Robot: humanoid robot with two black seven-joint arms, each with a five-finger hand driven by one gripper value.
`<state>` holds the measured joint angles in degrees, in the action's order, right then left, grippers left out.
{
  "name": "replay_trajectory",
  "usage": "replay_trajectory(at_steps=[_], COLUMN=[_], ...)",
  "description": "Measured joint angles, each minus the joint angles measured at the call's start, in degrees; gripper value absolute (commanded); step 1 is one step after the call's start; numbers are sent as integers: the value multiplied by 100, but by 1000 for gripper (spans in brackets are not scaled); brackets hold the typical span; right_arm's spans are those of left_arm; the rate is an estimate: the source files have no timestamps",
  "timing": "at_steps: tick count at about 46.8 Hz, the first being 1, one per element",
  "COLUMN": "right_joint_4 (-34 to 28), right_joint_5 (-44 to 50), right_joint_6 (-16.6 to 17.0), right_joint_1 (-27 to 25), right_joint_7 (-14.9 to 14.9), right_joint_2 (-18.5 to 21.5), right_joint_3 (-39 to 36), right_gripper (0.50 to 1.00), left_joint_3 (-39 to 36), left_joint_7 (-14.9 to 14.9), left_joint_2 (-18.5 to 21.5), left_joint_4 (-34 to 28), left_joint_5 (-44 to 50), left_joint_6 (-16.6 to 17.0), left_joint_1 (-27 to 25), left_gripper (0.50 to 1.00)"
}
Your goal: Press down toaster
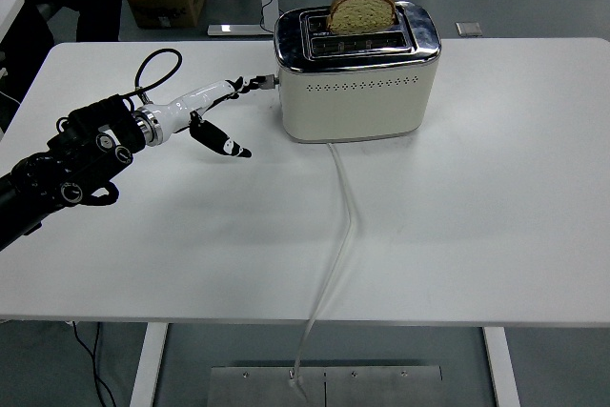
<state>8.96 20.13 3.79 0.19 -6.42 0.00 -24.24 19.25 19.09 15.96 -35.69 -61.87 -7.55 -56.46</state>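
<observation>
Left robot hand (221, 113) fingers spread, fingertip at toaster (357, 73) left-edge lever (270, 81); table (477, 216) right open.

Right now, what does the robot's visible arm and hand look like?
The left arm is black and bulky, with round silver fittings and a black cable looping above the wrist. A silver ring joins it to the left hand, which has a white palm shell and thin black fingers with white spots. The right arm is out of view.

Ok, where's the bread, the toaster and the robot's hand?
bread (362, 10), head view, middle of the slice's face.
toaster (357, 102), head view, cream front wall.
left hand (221, 111), head view, middle of the hand.
</observation>
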Motion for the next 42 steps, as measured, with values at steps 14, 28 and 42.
replay_trajectory(at_steps=[14, 28, 42], right_joint_4=[0, 0, 0], right_joint_5=[0, 0, 0], right_joint_6=[0, 0, -2], right_joint_1=[-1, 1, 1], right_joint_7=[0, 0, 0], right_joint_2=[0, 0, 0], right_joint_3=[-1, 0, -1], right_gripper=[1000, 1000, 1000], left_joint_3=[-1, -3, -8], left_joint_7=[-2, 1, 2], left_joint_2=[-243, -267, -259], left_joint_4=[222, 221, 217], left_joint_5=[35, 37, 36], left_joint_6=[2, 1, -2], left_joint_1=[13, 153, 297], left_gripper=[1000, 1000, 1000])
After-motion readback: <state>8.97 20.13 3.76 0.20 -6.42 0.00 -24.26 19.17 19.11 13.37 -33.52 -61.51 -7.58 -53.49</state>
